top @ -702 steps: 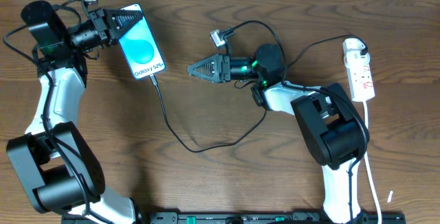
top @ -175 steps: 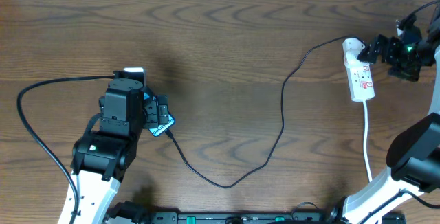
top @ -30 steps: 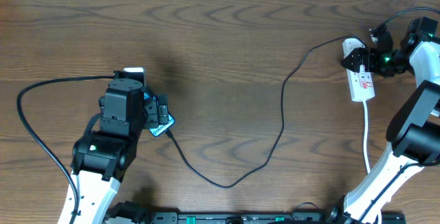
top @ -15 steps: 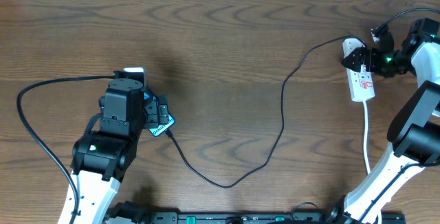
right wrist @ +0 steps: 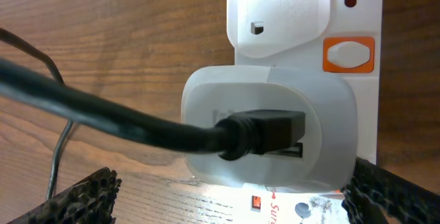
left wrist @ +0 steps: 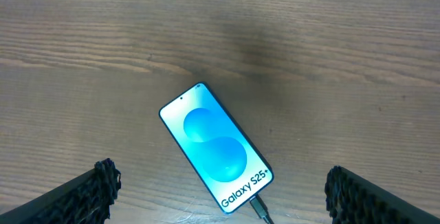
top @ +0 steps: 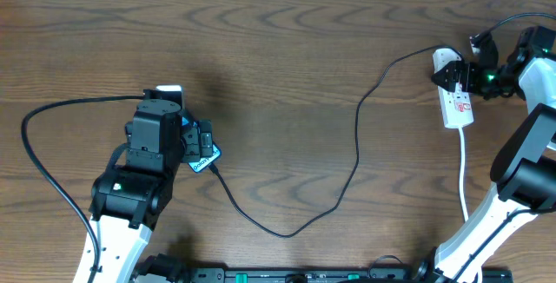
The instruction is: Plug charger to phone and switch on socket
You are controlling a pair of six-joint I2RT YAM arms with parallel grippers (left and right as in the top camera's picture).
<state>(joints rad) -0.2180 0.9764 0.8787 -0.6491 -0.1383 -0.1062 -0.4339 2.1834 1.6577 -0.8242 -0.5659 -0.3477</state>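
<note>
Since the charger [top: 356, 148] sits plugged into the phone [left wrist: 215, 148], flat beneath the spread, empty left gripper [left wrist: 223, 195], only the switch is left. Right gripper [right wrist: 237, 195] hangs wide apart, empty, over the socket [right wrist: 357, 4] at the table's far right. Best to shift toward the orange switch [right wrist: 349, 53] and press with one fingertip, squarely.

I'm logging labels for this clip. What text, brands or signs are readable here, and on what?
"Galaxy S25+": black text on the phone screen, left wrist view.
Red print on the socket: cut off at the frame edge in the right wrist view and too small in the overhead view, so unreadable.
No other text shows.
</note>
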